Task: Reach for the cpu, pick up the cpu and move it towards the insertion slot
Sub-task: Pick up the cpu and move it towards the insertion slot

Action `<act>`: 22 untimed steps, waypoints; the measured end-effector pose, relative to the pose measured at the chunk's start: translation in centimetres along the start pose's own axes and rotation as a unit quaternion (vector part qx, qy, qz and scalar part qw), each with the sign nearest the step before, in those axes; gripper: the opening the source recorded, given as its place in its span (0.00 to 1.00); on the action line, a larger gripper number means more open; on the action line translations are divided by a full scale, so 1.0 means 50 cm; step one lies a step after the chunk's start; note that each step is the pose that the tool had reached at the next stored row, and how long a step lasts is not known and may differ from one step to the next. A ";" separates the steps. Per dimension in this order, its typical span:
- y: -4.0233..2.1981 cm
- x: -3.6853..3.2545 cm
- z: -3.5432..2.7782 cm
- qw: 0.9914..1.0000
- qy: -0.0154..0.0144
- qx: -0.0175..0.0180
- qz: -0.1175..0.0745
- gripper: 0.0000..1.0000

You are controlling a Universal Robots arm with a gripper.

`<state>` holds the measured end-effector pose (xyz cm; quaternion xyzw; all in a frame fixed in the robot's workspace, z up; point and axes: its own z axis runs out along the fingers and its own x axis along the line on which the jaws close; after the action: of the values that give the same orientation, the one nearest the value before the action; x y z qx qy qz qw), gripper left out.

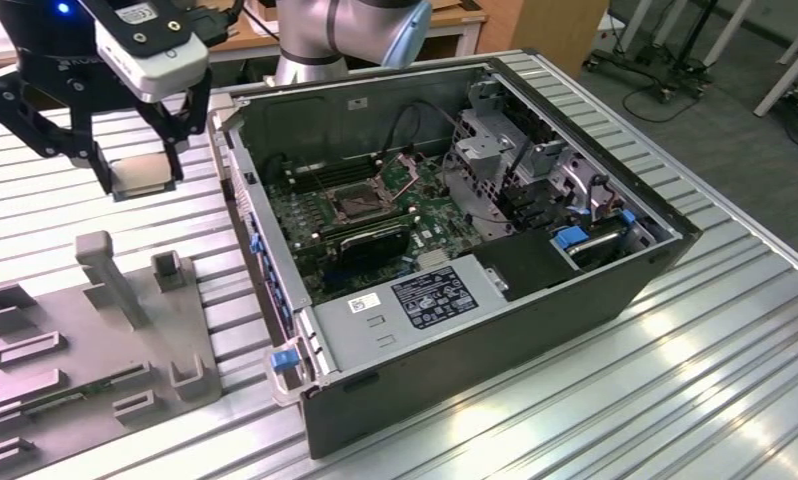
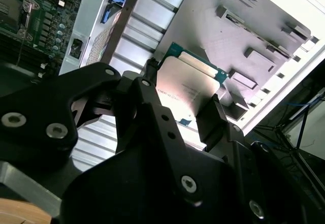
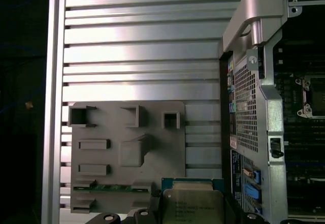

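Beside the open computer case (image 1: 466, 250), on the exterior view's left of it, lies the grey fixture plate (image 1: 92, 340). The insertion slot (image 1: 350, 203) sits inside the case on the green board. My gripper (image 1: 142, 172) hangs above the table outside the case wall, pinching the cpu (image 1: 143, 174) by two opposite edges. I judge it light, stiff, thin and slippery, with a fragile underside, so edges are the right hold.

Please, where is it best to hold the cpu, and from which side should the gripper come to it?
By two opposite edges, coming square to those edges. The cpu is a thin flat square, so only its rims give a firm hold and its metal face stays untouched. The gripper holds it this way now: in the second wrist view a finger presses one edge, and the chip hangs above the ribbed table, beside the computer case.
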<state>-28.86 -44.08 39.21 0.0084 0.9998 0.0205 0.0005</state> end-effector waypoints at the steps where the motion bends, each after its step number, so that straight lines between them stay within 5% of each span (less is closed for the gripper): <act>1: 0.000 -0.002 0.000 1.000 0.000 0.000 0.000 0.55; 22: 0.001 -0.035 0.000 1.000 0.000 0.000 0.000 0.55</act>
<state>-27.13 -44.08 39.21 0.0084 0.9998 0.0205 0.0005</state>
